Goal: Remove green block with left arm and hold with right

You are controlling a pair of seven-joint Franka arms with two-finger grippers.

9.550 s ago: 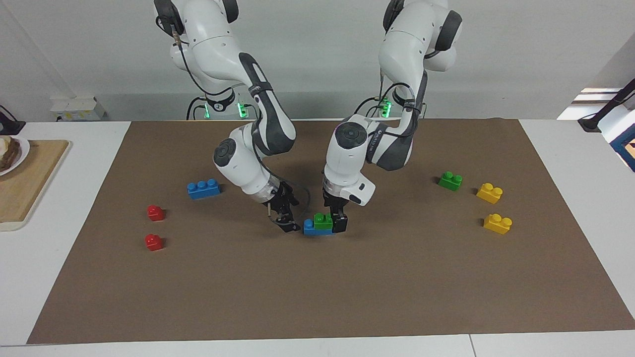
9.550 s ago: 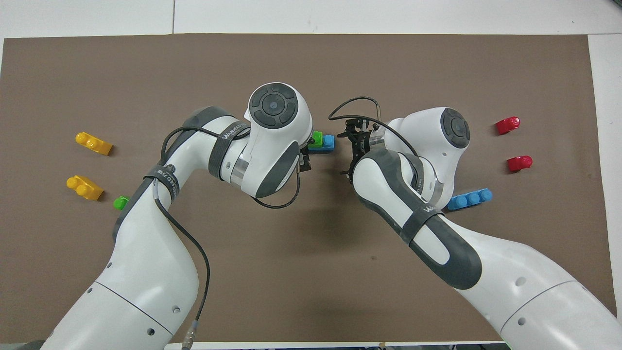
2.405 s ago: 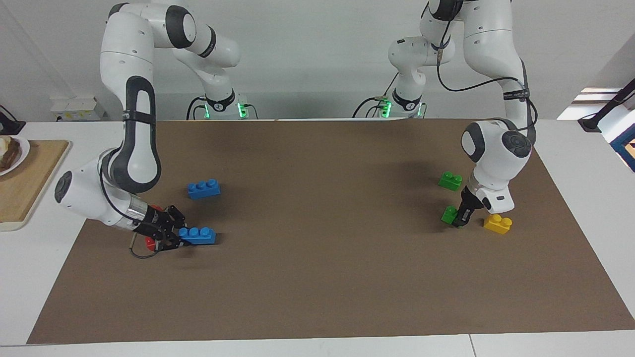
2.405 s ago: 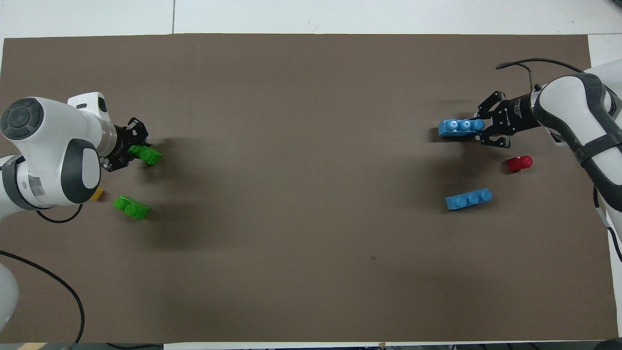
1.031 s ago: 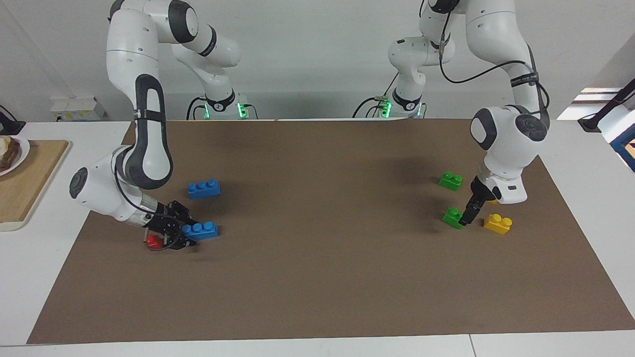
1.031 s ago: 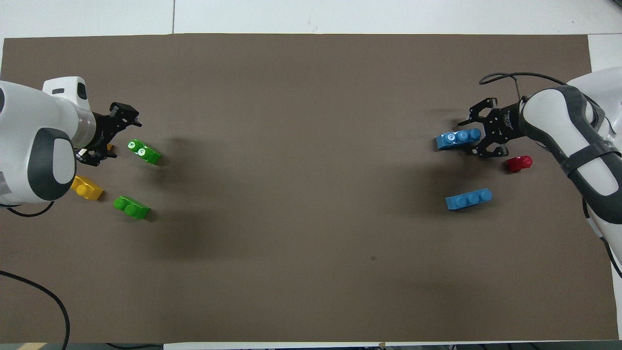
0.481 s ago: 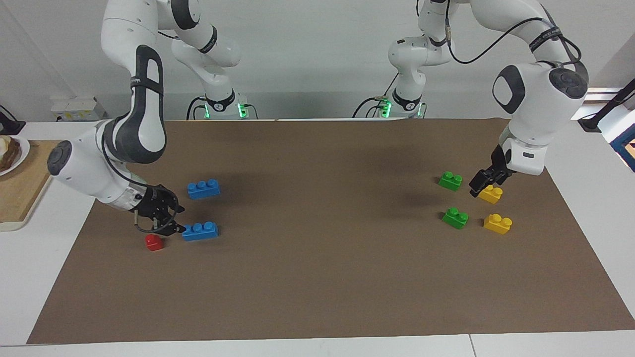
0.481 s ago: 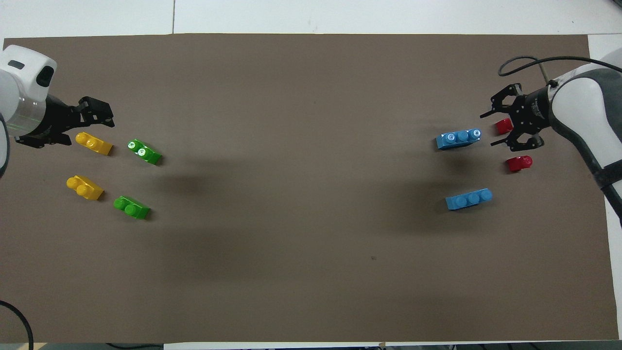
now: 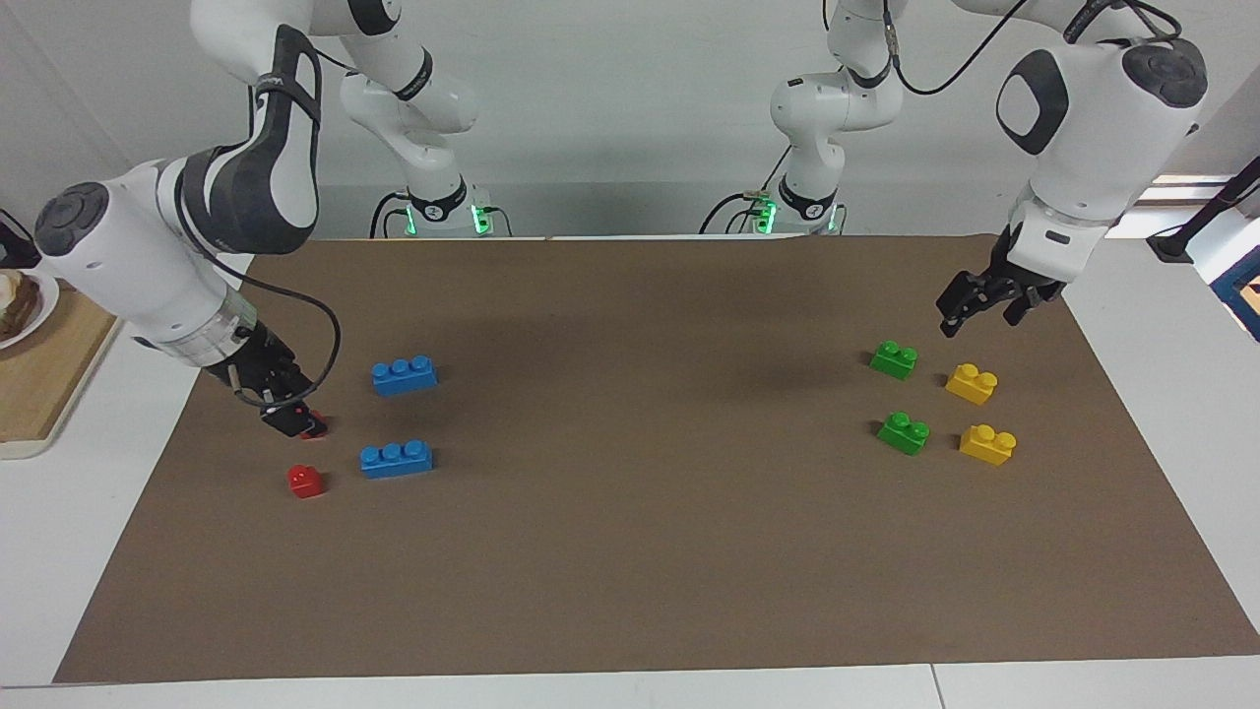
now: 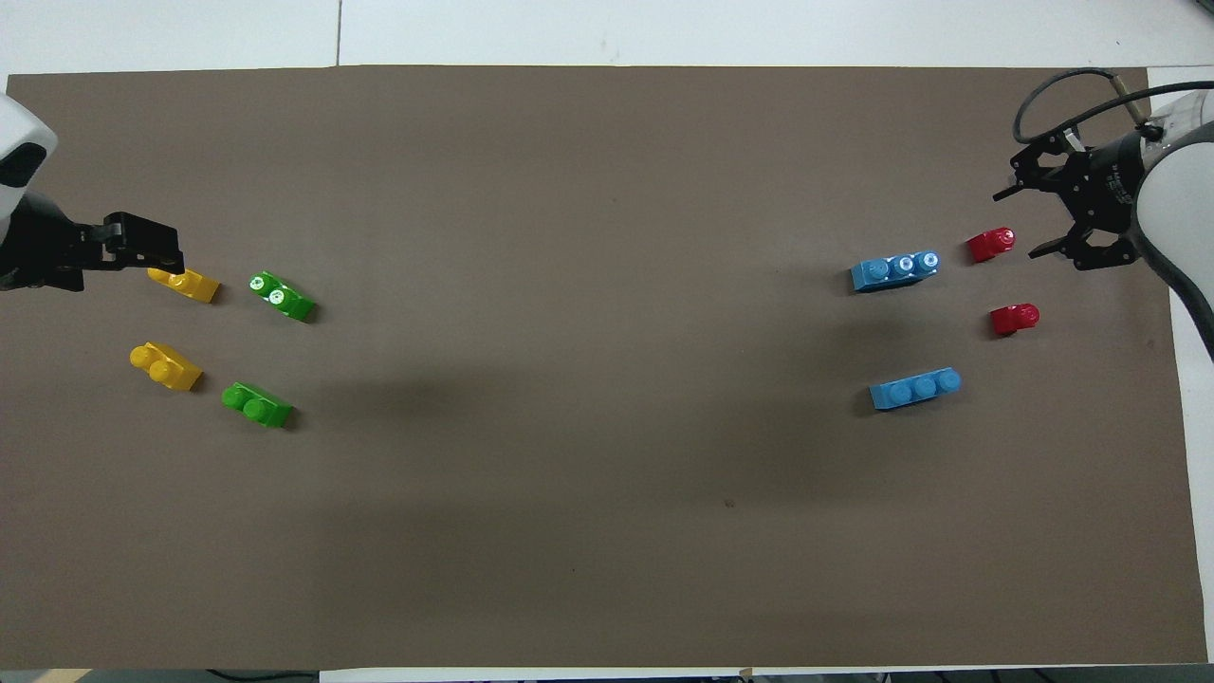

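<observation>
1. Your left tool hangs open and empty above the mat, over the green blocks' end; lift it clear.
2. Your right tool, open and empty, hovers over a red block.
3. The green block sits free beside yellow blocks.
4. The brown mat covers the white bench.

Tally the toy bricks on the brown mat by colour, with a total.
Green bricks: 2
Yellow bricks: 2
Blue bricks: 2
Red bricks: 2
Total: 8
</observation>
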